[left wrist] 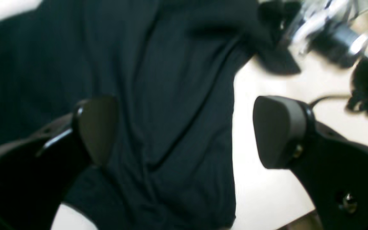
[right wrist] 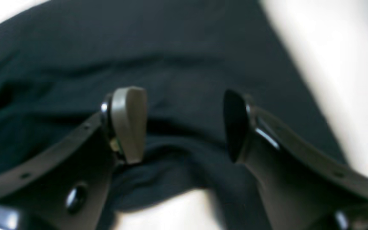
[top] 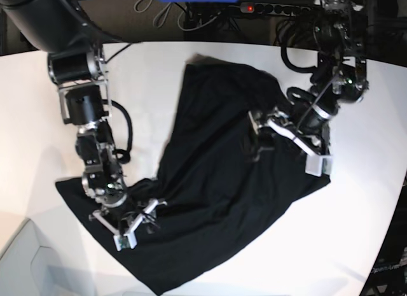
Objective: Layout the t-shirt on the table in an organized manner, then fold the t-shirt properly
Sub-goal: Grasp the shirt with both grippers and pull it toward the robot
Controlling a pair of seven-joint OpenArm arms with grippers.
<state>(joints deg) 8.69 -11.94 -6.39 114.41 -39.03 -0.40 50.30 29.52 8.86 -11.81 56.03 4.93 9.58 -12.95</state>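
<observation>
The counter (top: 191, 60) is a broad white top with a curved far edge, and the t-shirt (top: 216, 175) lies spread over its middle in a loose, creased sheet running from the far centre down to the near edge, not yet squared up.

The left pincer (top: 289, 143) hangs over the shirt's side edge, jaws spread wide with nothing between them; in its wrist view one pad sits above cloth and the other above bare counter. The right pincer (top: 130, 226) hovers low over the rumpled near corner, also parted and empty.

The step in hand looks like the laying-out. To do it well, each pincer should probably pinch a single layer right at an edge or corner, then draw outward, away from the other, so the long diagonal folds flatten rather than bunch.

Collar, sleeves, tag and print cannot be made out in the dark cloth. Both wrist views are blurred, so layer count under the jaws is unclear.
</observation>
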